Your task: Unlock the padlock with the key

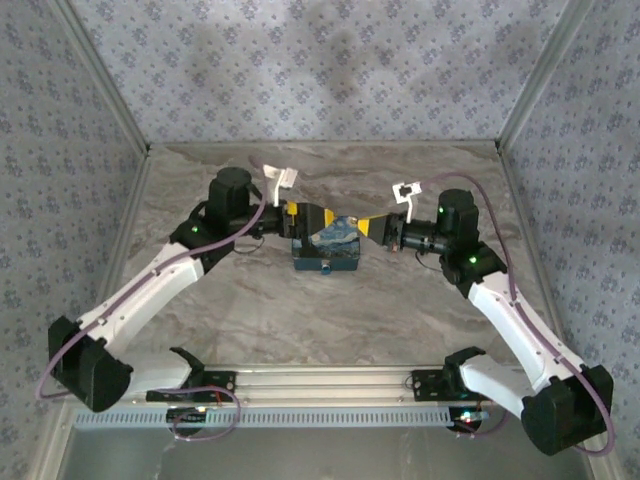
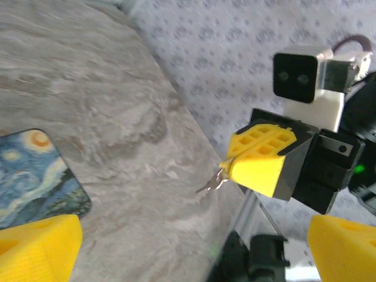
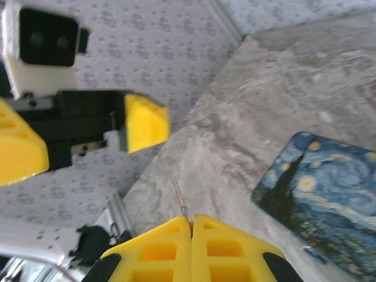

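Observation:
My right gripper (image 3: pixel 191 220) is shut on the key (image 3: pixel 181 202), whose thin silver blade sticks out past the yellow fingertips. In the left wrist view the key (image 2: pixel 212 184) points out of the right gripper (image 2: pixel 230 164) toward me. My left gripper (image 2: pixel 194 235) stands wide open with nothing between its fingers (image 2: pixel 38 247), facing the right gripper a short way off. In the top view the left gripper (image 1: pixel 308 218) and the right gripper (image 1: pixel 368 228) meet above a blue painted box (image 1: pixel 330 240). A small bluish thing (image 1: pixel 327 268) sits at the box's near edge; I cannot tell whether it is the padlock.
The box stands on a grey marbled table (image 1: pixel 250 310). Patterned walls close in the back and both sides. An aluminium rail (image 1: pixel 330 380) runs along the near edge between the arm bases.

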Tool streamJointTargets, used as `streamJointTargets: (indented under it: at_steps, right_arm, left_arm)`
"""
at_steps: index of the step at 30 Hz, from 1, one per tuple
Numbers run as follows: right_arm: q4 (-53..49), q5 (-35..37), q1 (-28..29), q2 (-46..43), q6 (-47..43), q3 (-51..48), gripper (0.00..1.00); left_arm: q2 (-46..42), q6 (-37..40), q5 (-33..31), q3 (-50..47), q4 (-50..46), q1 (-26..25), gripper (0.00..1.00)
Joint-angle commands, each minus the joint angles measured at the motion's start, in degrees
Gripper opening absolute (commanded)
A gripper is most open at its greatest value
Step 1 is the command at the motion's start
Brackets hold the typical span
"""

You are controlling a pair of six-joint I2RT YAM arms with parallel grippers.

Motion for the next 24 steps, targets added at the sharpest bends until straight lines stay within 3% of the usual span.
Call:
streamJointTargets:
  at_steps: [1,5,7,13,21,22,24]
  right_arm:
    - [-2.63,8.87,-0.24,3.10,-3.98,3.81,0.00]
    - [-3.09,17.18,-0.15,9.45,-6.13,6.61,0.00]
    - [-3.41,20.08,-0.02,13.72,-6.88,8.98,0.00]
    - [-4.97,26.77,0.93,24.74,-8.61,16.00,0.00]
    - [-8.56,28.77,2.26,39.14,-10.08,27.34,0.00]
    - [-8.59,29.36,2.49,40.33,-10.28,28.13,0.00]
    - [-8.35,30.43,2.86,42.27,-10.69,29.41,0.00]
  left_arm:
    - [-1.92,-4.22,-9.67,-4.66,6.23,0.67,0.98]
    - [-1.33,-2.68,-13.16,-8.49,4.76,-0.27,0.89]
    - [-0.37,-0.41,-18.38,-10.11,1.88,-2.82,0.86]
    - [3.13,3.51,-32.44,-20.39,13.32,-13.41,0.89]
    - [15.52,3.30,-33.56,-22.81,25.18,-16.50,0.90]
    - [16.87,3.80,-34.24,-23.46,27.83,-16.91,0.97]
    - [19.61,3.40,-37.08,-23.54,30.62,-17.81,0.98]
